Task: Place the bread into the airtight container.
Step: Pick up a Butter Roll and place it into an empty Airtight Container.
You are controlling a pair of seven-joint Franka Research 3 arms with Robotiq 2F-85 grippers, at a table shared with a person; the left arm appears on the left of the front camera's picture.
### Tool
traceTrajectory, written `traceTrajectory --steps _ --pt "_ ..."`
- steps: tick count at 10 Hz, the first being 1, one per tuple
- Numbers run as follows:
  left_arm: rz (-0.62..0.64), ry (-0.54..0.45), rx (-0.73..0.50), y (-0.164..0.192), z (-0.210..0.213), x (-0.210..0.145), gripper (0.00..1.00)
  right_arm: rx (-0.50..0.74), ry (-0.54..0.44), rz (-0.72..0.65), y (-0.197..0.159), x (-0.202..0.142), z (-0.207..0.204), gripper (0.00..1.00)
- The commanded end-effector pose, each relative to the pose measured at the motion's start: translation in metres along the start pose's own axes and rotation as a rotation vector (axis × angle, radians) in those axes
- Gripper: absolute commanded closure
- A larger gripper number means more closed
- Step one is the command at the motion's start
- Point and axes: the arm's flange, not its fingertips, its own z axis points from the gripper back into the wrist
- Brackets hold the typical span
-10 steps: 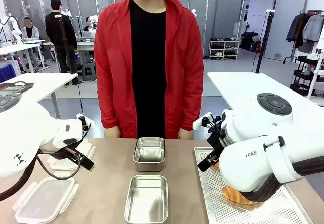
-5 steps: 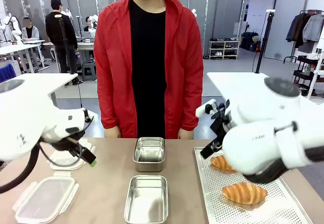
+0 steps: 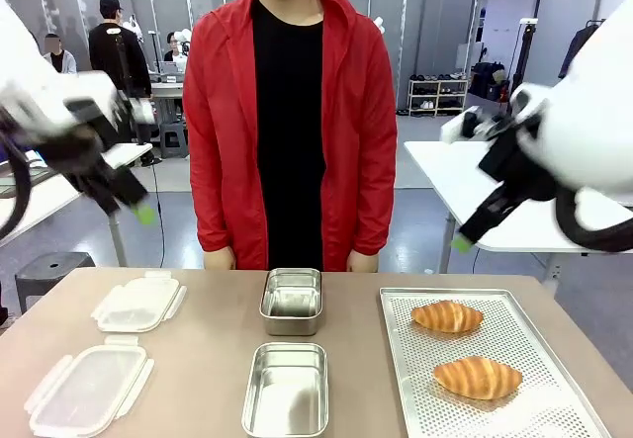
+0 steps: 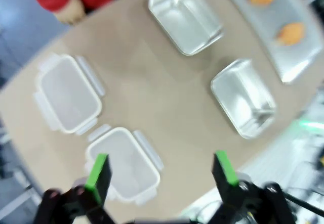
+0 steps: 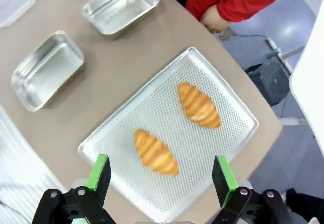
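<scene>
Two golden breads lie on a perforated metal tray (image 3: 401,369) at the table's right: one at the far end (image 3: 447,316) (image 5: 199,105), one nearer (image 3: 478,377) (image 5: 156,152). Two clear plastic clip-lock airtight container pieces lie at the left, one farther (image 3: 138,303) (image 4: 68,92), one nearer (image 3: 89,389) (image 4: 123,163). My left gripper (image 3: 138,206) (image 4: 161,169) hangs high above the table's left side, open and holding nothing. My right gripper (image 3: 463,240) (image 5: 161,176) hangs high above the tray, open and holding nothing.
Two steel pans sit in the middle, one at the far side (image 3: 292,293) (image 5: 120,5) and one nearer (image 3: 286,389) (image 5: 46,68). A person in a red jacket stands at the far edge, hands (image 3: 220,258) resting by the table.
Both arms have lifted from low over the table to high at the sides, uncovering the tray and both breads. Nothing on the table has moved.
</scene>
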Motion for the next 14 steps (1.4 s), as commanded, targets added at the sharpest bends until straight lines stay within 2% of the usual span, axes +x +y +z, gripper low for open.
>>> traceTrajectory --steps 1,3,4,5,10,11,14 --pt "-0.016 -0.090 -0.066 0.014 0.086 0.008 0.00 0.054 -0.014 0.090 -0.002 -0.018 0.050 0.00" --pt "-0.121 -0.146 -0.022 0.023 0.159 -0.010 0.00 0.072 -0.022 0.113 -0.007 -0.035 0.089 0.00" --pt "-0.136 -0.203 -0.094 0.029 0.186 -0.020 0.00 0.088 -0.010 0.131 -0.009 -0.044 0.105 0.00" --pt "-0.131 -0.227 -0.092 0.031 0.201 -0.029 0.00 0.097 -0.017 0.143 -0.010 -0.052 0.116 0.00" --pt "-0.103 -0.299 -0.022 0.028 0.230 -0.050 0.00 0.104 0.003 0.091 -0.014 -0.067 0.116 0.00" --pt "-0.110 -0.267 -0.028 0.034 0.226 -0.043 0.00 0.092 -0.008 0.106 -0.011 -0.061 0.121 0.00" --pt "-0.110 -0.267 -0.028 0.034 0.226 -0.043 0.00 0.091 -0.001 0.100 -0.012 -0.062 0.119 0.00"
